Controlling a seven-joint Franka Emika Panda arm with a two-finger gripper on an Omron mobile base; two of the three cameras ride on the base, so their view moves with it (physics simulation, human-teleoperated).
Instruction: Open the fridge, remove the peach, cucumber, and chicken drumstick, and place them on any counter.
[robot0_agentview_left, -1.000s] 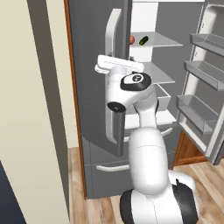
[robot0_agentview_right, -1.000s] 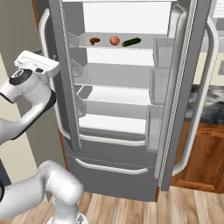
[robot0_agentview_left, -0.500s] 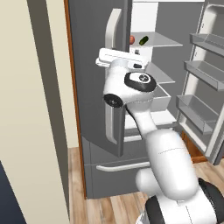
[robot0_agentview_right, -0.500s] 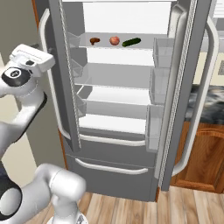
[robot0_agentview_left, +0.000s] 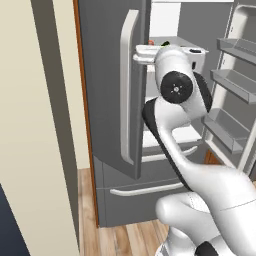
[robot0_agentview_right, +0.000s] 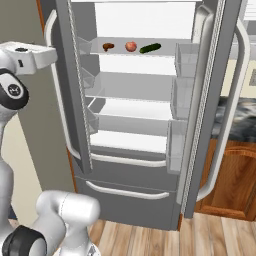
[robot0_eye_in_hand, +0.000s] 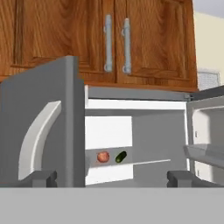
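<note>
Both doors of the tall dark grey French-door fridge (robot0_agentview_right: 145, 150) stood swung wide, exposing the top shelf, where the small orange-brown chicken drumstick (robot0_agentview_right: 107, 47), the round red-orange peach (robot0_agentview_right: 131, 46) and the slim dark green cucumber (robot0_agentview_right: 150, 48) lay in a row, well apart from the arm. The white arm was raised to shelf height beside the left door's pale curved handle (robot0_agentview_left: 127, 90), its hand aimed inward. The two-finger gripper (robot0_eye_in_hand: 111, 178) was spread wide and held nothing, apparently ready to reach in.
</note>
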